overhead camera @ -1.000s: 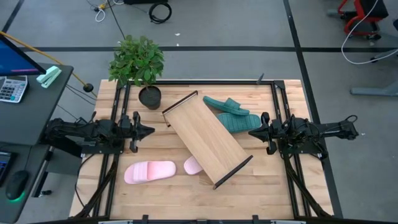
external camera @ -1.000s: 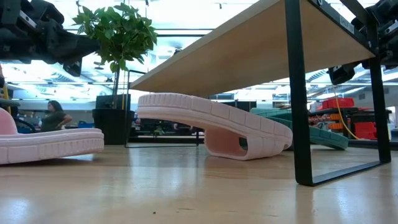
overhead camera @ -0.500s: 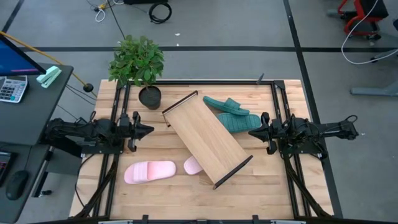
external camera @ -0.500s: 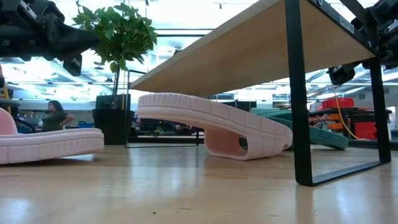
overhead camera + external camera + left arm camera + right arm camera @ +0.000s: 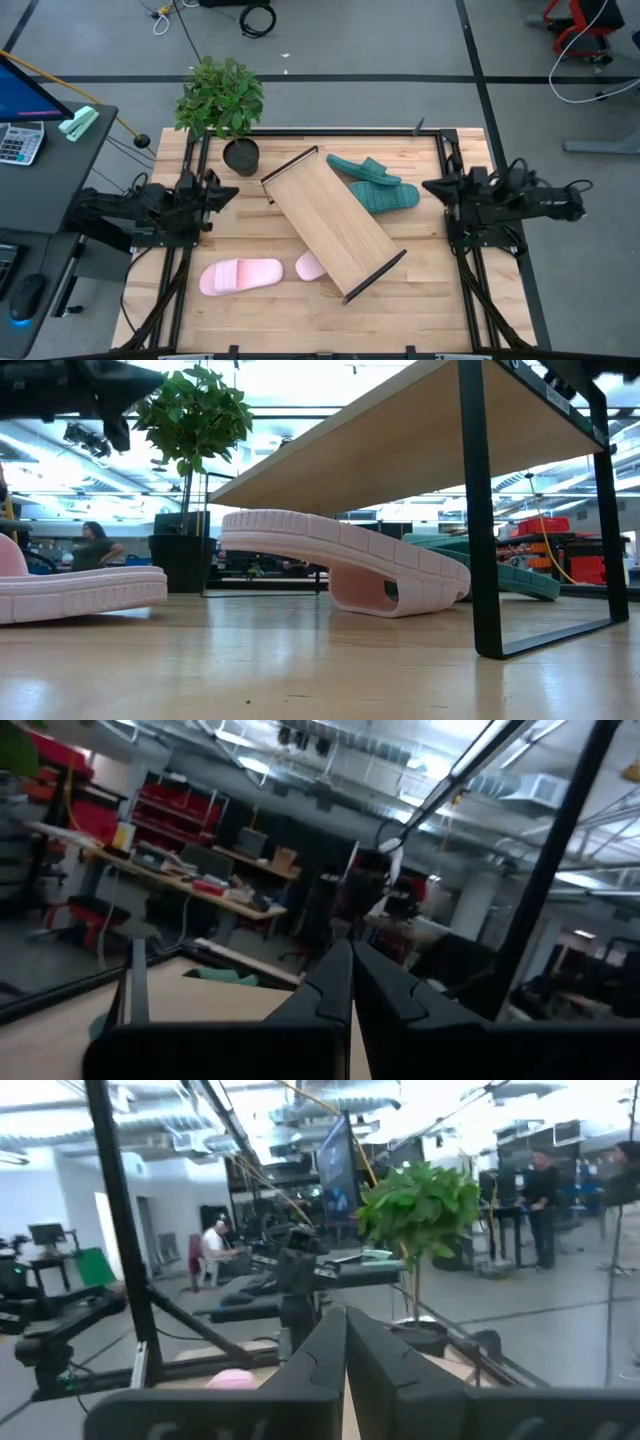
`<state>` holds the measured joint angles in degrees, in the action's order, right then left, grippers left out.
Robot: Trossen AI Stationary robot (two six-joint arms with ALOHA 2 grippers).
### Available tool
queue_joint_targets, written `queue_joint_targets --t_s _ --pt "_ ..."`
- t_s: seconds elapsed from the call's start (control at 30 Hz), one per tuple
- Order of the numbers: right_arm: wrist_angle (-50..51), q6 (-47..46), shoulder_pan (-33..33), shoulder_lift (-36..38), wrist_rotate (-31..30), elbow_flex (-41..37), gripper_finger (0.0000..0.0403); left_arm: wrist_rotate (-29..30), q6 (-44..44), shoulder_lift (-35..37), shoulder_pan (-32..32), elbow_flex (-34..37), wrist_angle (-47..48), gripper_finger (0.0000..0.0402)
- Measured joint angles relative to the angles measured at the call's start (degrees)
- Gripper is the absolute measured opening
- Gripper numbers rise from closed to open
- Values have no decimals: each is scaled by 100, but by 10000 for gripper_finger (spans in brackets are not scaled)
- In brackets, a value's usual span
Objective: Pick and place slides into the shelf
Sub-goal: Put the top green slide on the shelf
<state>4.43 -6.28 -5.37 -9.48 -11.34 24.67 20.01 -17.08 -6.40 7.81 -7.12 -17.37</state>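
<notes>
The shelf (image 5: pixel 333 223), a light wood board with black end bars, stands slantwise at the table's middle on its end bars (image 5: pixel 478 510). Two teal slides (image 5: pixel 375 184) lie by its far right side. One pink slide (image 5: pixel 240 276) lies flat near the left. The other pink slide (image 5: pixel 310 266) is partly under the shelf, arched with its strap end on the table (image 5: pixel 340 565). My left gripper (image 5: pixel 233 191) is shut and hovers left of the shelf. My right gripper (image 5: pixel 428 186) is shut, to the right of the teal slides. Both touch nothing.
A potted plant (image 5: pixel 222 100) stands at the table's far left corner. Black frame rails (image 5: pixel 455 170) run along both sides of the table. A desk with a calculator (image 5: pixel 20 140) is off to the left. People (image 5: pixel 540 1190) are in the room beyond.
Both arms have drawn back from the shelf: the left gripper toward the table's left and far edge, the right gripper toward the right and far edge. Both have risen, and the right one has left the low view. The slides and the shelf have stayed put.
</notes>
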Motion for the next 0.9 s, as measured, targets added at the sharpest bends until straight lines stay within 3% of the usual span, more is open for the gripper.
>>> queue_joint_targets --t_s 0.23,0.47,0.63,0.9 --pt "768 -555 0 -1317 -314 1716 18 171 189 -1136 0 -1164 38 15" --pt "1672 -294 0 -2458 -366 3209 18 200 854 -2341 0 -2566 27 14" --pt "2162 -997 51 -2996 -529 4170 18 267 1143 -2992 0 -3576 22 14" --pt "3067 -647 87 -3495 -531 5463 18 272 1779 -3812 0 -5038 319 43"
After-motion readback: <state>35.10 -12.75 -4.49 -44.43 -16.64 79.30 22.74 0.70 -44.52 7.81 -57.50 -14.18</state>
